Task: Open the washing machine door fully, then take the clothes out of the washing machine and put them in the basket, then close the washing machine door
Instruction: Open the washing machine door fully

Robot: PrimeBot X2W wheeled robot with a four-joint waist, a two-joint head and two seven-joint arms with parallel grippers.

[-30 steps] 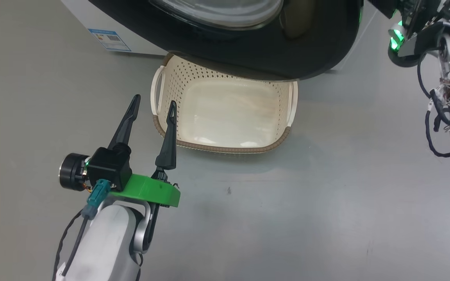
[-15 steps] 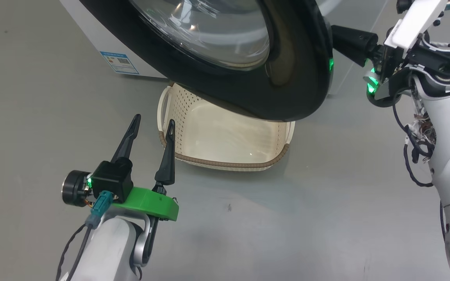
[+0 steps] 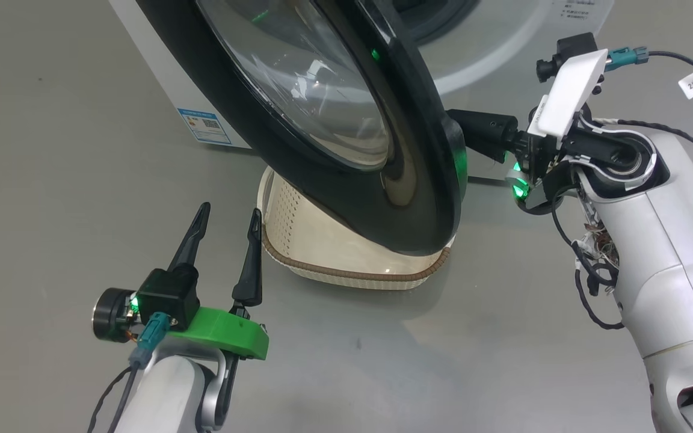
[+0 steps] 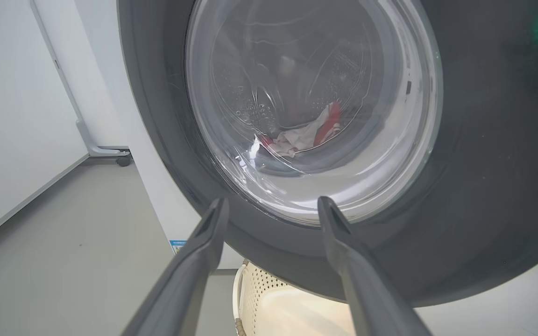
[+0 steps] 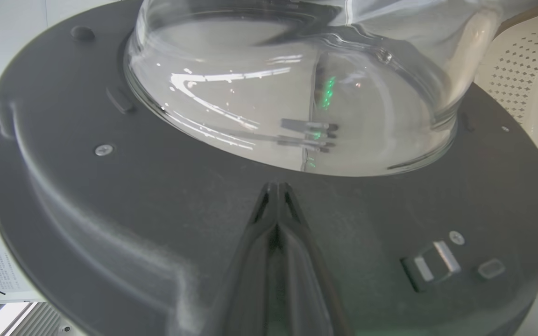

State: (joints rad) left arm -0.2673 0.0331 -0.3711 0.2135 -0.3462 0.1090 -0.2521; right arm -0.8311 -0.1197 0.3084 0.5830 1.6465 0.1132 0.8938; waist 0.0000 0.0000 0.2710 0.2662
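Observation:
The washing machine door (image 3: 346,150), glossy black with a bulging glass window, stands partly swung out over the cream basket (image 3: 352,273). My right gripper (image 5: 276,189) is shut with nothing in it. Its tips rest against the door's dark inner face, just below the glass bowl (image 5: 297,84). In the head view its dark fingers (image 3: 482,129) pass behind the door's rim. Left of the basket, my left gripper (image 3: 226,210) is open and empty above the floor. Red and white clothes (image 4: 306,135) show through the door's glass, lying inside the drum of the washing machine (image 3: 160,78).
The white washer carries a small blue label (image 3: 205,125) low on its front. A door latch (image 5: 432,266) sits on the inner face, right of my right fingers. Grey floor spreads around the basket, and a white wall (image 4: 12,116) stands beyond the machine's left side.
The door has swung further out, at a slant to the head camera, with my right gripper following behind its rim. The head view has shifted. My left gripper has hardly moved.

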